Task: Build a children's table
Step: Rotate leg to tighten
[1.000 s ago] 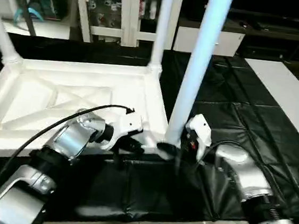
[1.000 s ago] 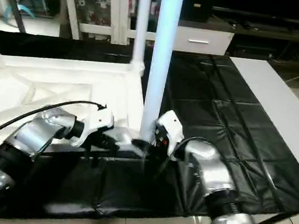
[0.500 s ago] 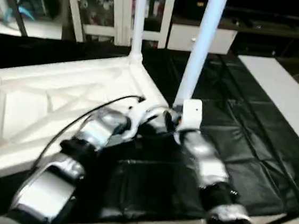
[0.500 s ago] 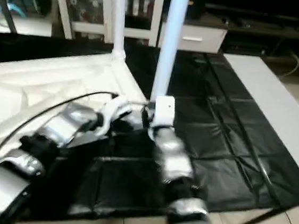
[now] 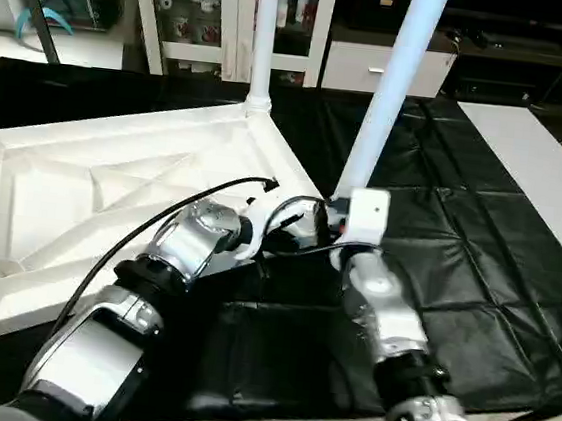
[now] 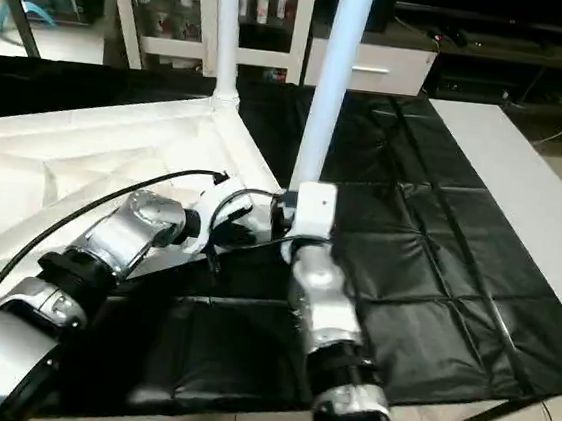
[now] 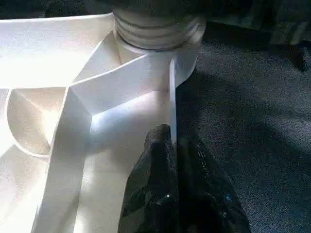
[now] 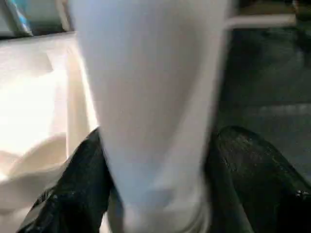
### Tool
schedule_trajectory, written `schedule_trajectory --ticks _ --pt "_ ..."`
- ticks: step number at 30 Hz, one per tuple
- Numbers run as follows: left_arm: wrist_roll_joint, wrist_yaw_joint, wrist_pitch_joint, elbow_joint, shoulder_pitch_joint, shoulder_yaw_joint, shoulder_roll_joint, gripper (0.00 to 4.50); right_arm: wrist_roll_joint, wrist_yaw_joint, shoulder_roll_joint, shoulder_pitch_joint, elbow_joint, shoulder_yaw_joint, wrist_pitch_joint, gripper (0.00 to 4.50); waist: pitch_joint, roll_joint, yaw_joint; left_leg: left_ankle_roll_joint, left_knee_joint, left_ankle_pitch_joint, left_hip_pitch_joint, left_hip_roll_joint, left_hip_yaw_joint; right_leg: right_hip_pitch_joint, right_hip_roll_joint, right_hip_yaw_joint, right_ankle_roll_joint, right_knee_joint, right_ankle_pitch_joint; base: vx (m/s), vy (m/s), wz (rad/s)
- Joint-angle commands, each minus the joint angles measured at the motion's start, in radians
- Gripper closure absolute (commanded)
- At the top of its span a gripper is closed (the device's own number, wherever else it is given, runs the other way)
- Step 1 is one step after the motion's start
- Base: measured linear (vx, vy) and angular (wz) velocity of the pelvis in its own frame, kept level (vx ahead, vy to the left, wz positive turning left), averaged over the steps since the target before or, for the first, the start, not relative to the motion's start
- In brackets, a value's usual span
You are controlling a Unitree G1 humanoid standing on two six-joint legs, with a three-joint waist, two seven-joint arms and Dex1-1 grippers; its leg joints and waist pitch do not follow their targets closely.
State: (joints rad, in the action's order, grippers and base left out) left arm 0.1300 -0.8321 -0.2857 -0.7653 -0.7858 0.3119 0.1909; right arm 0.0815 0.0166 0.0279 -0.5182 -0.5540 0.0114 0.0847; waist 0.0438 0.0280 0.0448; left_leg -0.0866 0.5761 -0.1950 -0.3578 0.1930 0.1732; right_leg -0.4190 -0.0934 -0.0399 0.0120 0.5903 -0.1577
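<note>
White plastic is what you work with: the table top (image 5: 92, 191) lies upside down on the black cover (image 5: 459, 239), ribs up, and two legs (image 5: 262, 38) already stand in the far corner sockets.

You are now on the near corner. The right gripper (image 8: 155, 194) has its two black fingers (image 8: 73, 194) on both sides of the third leg (image 5: 389, 91), low at its foot, closed around it, and the leg stands a little tilted in the near corner socket (image 7: 155, 34). The left gripper (image 7: 172, 141) is pinched shut on the thin rim of the top, just beside this socket, to keep the top from sliding.

I judge the leg is in the socket but maybe not fully seated. The next move asks you to bring it upright and press or turn it down, while the left keeps the rim.

To the right, the cover has much free room. The two grippers are very near each other, so move them carefully.
</note>
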Motion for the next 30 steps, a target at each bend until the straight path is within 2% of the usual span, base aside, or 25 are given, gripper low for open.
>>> schedule_trajectory --ticks 1,2,4,7,11,12,14,17,19,20,21,23,25,26,27,28,30 --pt "0.009 -0.022 -0.005 0.001 0.044 0.004 0.046 4.5 0.01 0.085 -0.09 0.022 0.067 -0.031 -0.011 0.6 -0.059 0.002 0.006 0.044 -0.069 -0.191 0.0 0.019 0.005 0.059 -0.036 0.028 -0.207 -0.06 -0.173 0.0 0.0 0.0" --pt "0.008 -0.027 -0.007 0.006 0.048 0.006 0.05 4.5 0.004 0.107 -0.111 0.028 0.074 -0.026 -0.019 0.6 -0.06 -0.005 0.007 0.042 -0.068 -0.184 0.0 0.02 0.004 0.059 -0.034 0.028 -0.212 -0.059 -0.161 0.0 0.0 0.0" --pt "0.009 -0.049 -0.013 0.017 0.052 0.012 0.059 4.5 0.036 0.22 -0.162 0.038 0.086 -0.022 0.009 0.25 -0.06 0.002 0.011 0.052 -0.066 -0.171 -0.001 0.02 0.005 0.061 -0.034 0.028 -0.223 -0.056 -0.137 0.0 0.0 0.0" --pt "0.013 -0.084 -0.011 0.032 0.058 0.026 0.074 4.5 0.087 0.441 -0.249 0.051 0.092 0.01 0.059 0.2 -0.059 0.003 0.017 0.076 -0.064 -0.17 -0.002 0.021 0.006 0.063 -0.034 0.027 -0.24 -0.056 -0.136 0.0 0.0 0.0" --pt "-0.002 -0.204 -0.03 0.123 0.102 0.067 0.109 4.5 0.13 0.777 -0.37 0.061 0.063 0.068 0.065 0.2 -0.057 0.01 0.019 0.093 -0.062 -0.181 -0.007 0.025 0.005 0.065 -0.039 0.025 -0.252 -0.057 -0.17 0.0 0.0 0.0" --pt "-0.005 -0.218 -0.032 0.133 0.106 0.071 0.113 4.5 0.133 0.8 -0.377 0.061 0.06 0.073 0.065 0.2 -0.057 0.01 0.019 0.09 -0.063 -0.184 -0.009 0.025 0.005 0.064 -0.04 0.025 -0.245 -0.061 -0.204 0.0 0.0 0.0" --pt "-0.013 -0.266 -0.04 0.166 0.121 0.089 0.126 4.5 0.128 0.852 -0.393 0.055 0.036 0.089 0.045 0.2 -0.058 0.009 0.018 0.083 -0.062 -0.179 -0.007 0.026 0.004 0.062 -0.041 0.025 -0.247 -0.06 -0.214 0.0 0.0 0.0" --pt "-0.02 -0.356 -0.067 0.228 0.144 0.133 0.158 4.5 0.13 0.95 -0.413 0.031 -0.008 0.113 0.026 0.2 -0.056 0.004 0.017 0.067 -0.065 -0.214 -0.003 0.03 0.003 0.058 -0.041 0.024 -0.254 -0.063 -0.254 0.0 0.0 0.0" --pt "-0.019 -0.368 -0.071 0.239 0.145 0.139 0.162 4.5 0.14 1.003 -0.423 0.021 -0.015 0.122 0.031 0.2 -0.056 0.001 0.019 0.063 -0.065 -0.214 0.0 0.031 0.003 0.056 -0.039 0.024 -0.261 -0.062 -0.241 0.0 0.0 0.0" --pt "-0.019 -0.372 -0.074 0.246 0.145 0.139 0.167 4.5 0.135 1.024 -0.43 0.014 -0.02 0.131 0.03 0.2 -0.056 0.004 0.019 0.063 -0.064 -0.211 0.001 0.03 0.004 0.055 -0.038 0.024 -0.265 -0.061 -0.23 0.0 0.0 0.0" --pt "-0.019 -0.374 -0.076 0.251 0.145 0.138 0.17 4.5 0.131 1.036 -0.435 0.01 -0.024 0.136 0.029 0.2 -0.058 0.002 0.022 0.065 -0.062 -0.201 0.005 0.031 0.005 0.054 -0.037 0.024 -0.28 -0.056 -0.189 0.0 0.0 0.0" --pt "-0.018 -0.378 -0.075 0.252 0.144 0.139 0.176 4.5 0.124 1.052 -0.438 0.008 -0.026 0.147 0.025 0.2 -0.058 0.002 0.025 0.067 -0.062 -0.19 0.002 0.03 0.005 0.057 -0.037 0.023 -0.286 -0.051 -0.164 0.0 0.0 0.0" --pt "-0.014 -0.387 -0.081 0.263 0.143 0.137 0.189 4.5 0.094 1.086 -0.433 -0.005 -0.053 0.166 -0.004 0.2 -0.058 0.002 0.025 0.066 -0.061 -0.194 0.0 0.029 0.005 0.058 -0.038 0.022 -0.286 -0.051 -0.168 0.0 0.0 0.0" --pt "-0.013 -0.388 -0.081 0.262 0.143 0.137 0.19 4.5 0.089 1.084 -0.428 -0.011 -0.066 0.167 -0.012 0.2 -0.058 -0.003 0.026 0.061 -0.062 -0.202 0.002 0.029 0.004 0.058 -0.04 0.023 -0.285 -0.053 -0.178 0.0 0.0 0.0" --pt "-0.013 -0.386 -0.08 0.26 0.143 0.136 0.189 4.5 0.088 1.084 -0.426 -0.013 -0.071 0.167 -0.014 0.2 -0.058 -0.001 0.025 0.059 -0.062 -0.203 0.002 0.029 0.004 0.058 -0.039 0.023 -0.284 -0.054 -0.182 0.0 0.0 0.0" --pt "-0.008 -0.377 -0.079 0.251 0.14 0.136 0.187 4.5 0.075 1.075 -0.419 -0.028 -0.099 0.171 -0.034 0.2 -0.058 -0.008 0.026 0.052 -0.062 -0.21 0.003 0.029 0.004 0.057 -0.039 0.023 -0.284 -0.054 -0.184 0.0 0.0 0.0" --pt "-0.006 -0.375 -0.082 0.249 0.14 0.138 0.185 4.5 0.071 1.08 -0.415 -0.037 -0.114 0.175 -0.04 0.2 -0.058 -0.007 0.024 0.045 -0.063 -0.22 0.002 0.028 0.003 0.059 -0.038 0.022 -0.285 -0.054 -0.186 0.0 0.0 0.0"
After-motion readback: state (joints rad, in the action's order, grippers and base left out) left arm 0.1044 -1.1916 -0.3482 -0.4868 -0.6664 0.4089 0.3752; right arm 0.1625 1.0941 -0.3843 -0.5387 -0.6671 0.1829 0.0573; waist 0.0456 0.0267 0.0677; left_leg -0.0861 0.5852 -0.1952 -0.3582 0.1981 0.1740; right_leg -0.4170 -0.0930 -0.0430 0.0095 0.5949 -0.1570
